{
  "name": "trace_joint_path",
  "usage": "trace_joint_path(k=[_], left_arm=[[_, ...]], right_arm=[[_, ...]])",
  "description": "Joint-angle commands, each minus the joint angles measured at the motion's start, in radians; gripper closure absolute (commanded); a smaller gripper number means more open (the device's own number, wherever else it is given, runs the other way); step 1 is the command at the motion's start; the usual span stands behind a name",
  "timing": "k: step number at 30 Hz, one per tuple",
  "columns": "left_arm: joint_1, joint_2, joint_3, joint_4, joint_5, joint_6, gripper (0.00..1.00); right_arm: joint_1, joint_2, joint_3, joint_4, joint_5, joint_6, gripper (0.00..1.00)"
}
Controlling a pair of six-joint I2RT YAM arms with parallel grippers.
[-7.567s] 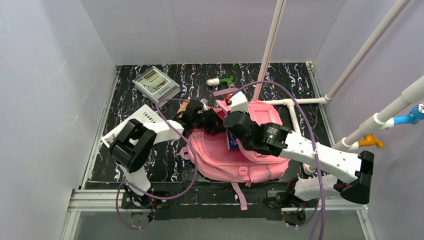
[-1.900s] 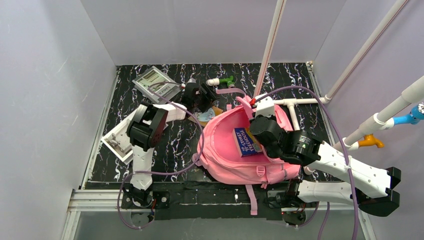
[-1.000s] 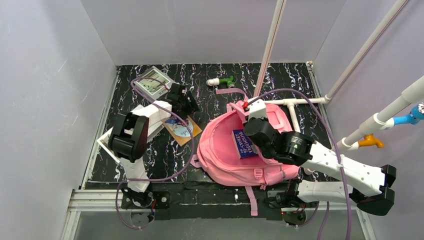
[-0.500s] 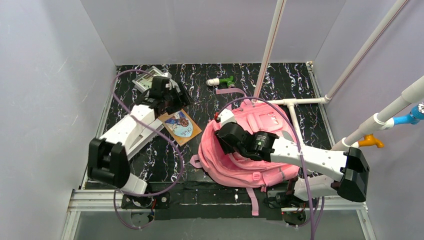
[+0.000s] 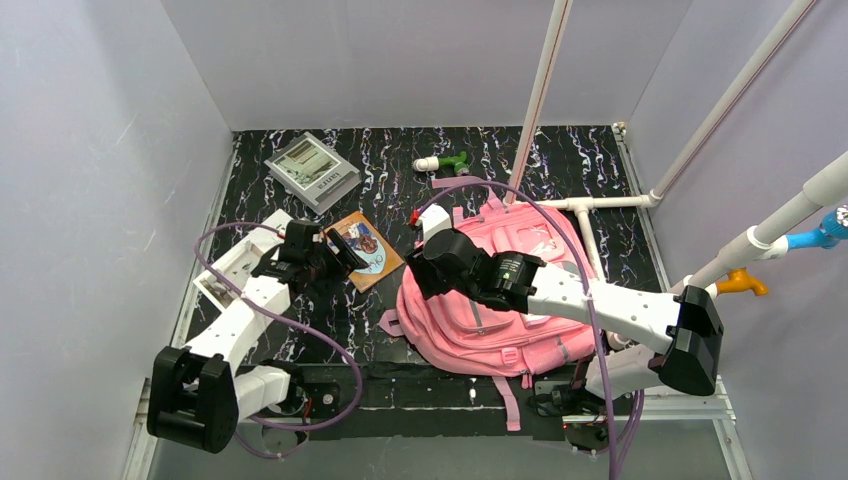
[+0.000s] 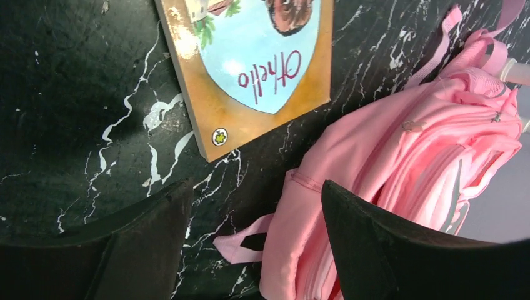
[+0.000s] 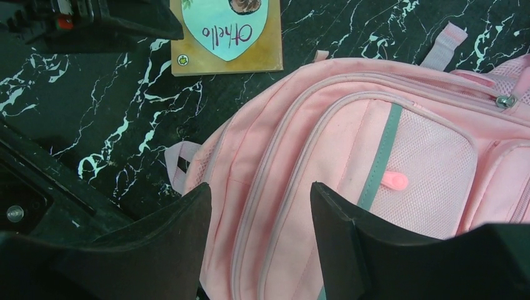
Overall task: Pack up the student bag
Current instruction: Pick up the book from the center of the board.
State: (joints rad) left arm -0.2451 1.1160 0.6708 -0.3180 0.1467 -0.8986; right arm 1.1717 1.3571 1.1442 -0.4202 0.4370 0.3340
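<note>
**Pink bag lies on the bench, both pincers spread wide**

Here's the black marbled bench (image 5: 400, 160), and the biggest thing on it is the one student bag (image 5: 500, 325). It lies flat at the near edge, right of centre, front pockets up. The grey stripe (image 7: 378, 169) runs down the mesh pocket. Its inside is hidden from all three views, so what it holds I cannot tell.

The right arm reaches across the bag. The right pincer (image 7: 259, 187) hovers over the bag's left side, fingers spread, gripping nothing. The left pincer (image 6: 256, 187) hangs above bare bench, also spread, between the bag's edge and a book.

Three flat items lie outside the bag. A grey book (image 5: 312, 172) sits at the far left. A white flat item (image 5: 225, 280) is partly under the left arm. An orange book lettered "Othello" (image 5: 362, 250) lies just beside the bag, apart from it.

One small green-and-white object (image 5: 445, 162) sits at the far side.
</note>
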Motion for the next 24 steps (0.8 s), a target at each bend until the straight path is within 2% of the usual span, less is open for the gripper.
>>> trace_joint_path(k=[1, 6, 11, 19, 24], left_arm=[[0.006, -0.005, -0.065, 0.114, 0.008, -0.096, 0.29], [0.012, 0.033, -0.154, 0.268, 0.003, -0.17, 0.37], [0.013, 0.082, -0.158, 0.291, 0.002, -0.193, 0.42], [0.012, 0.092, -0.152, 0.221, -0.037, -0.175, 0.41], [0.012, 0.06, -0.128, 0.131, -0.083, -0.141, 0.34]], right_arm=[[-0.004, 0.014, 0.012, 0.036, -0.017, -0.01, 0.33], [-0.004, 0.005, 0.009, 0.051, -0.004, -0.015, 0.31], [-0.004, 0.009, 0.01, 0.057, 0.008, -0.028, 0.3], [-0.004, 0.042, 0.008, 0.08, 0.013, -0.041, 0.3], [-0.004, 0.074, 0.029, 0.107, 0.002, -0.044, 0.29]])
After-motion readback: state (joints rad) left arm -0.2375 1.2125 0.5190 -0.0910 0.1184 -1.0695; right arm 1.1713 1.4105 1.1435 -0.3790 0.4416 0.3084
